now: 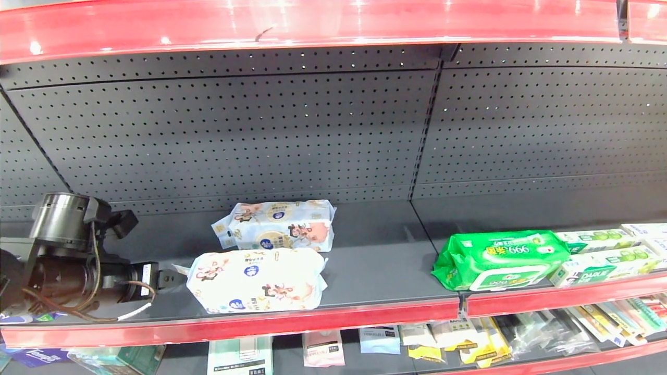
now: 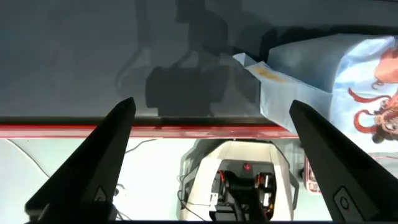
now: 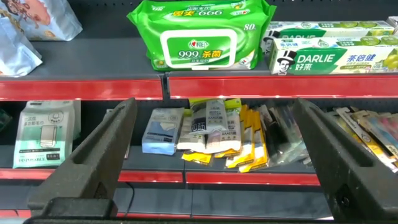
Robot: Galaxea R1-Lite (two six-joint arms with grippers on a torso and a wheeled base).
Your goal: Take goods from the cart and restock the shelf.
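Two white tissue packs with cartoon print lie on the grey shelf (image 1: 375, 271). The front pack (image 1: 255, 281) sits near the red front lip, and the rear pack (image 1: 279, 225) lies behind it. My left gripper (image 1: 168, 279) is at the front pack's left end, level with the shelf. In the left wrist view this gripper (image 2: 211, 106) is open, holding nothing, with the pack's crimped end (image 2: 348, 74) just beyond its fingertips. My right gripper (image 3: 214, 102) is open and empty, in front of the shelf below a green wipes pack (image 3: 200, 34).
The green wipes pack (image 1: 500, 258) and toothpaste boxes (image 1: 604, 255) fill the shelf's right section. The lower shelf holds several small packets (image 3: 211, 130) and a mask pack (image 3: 43, 134). A perforated back panel (image 1: 312, 135) and a red shelf edge above (image 1: 312, 23) bound the bay.
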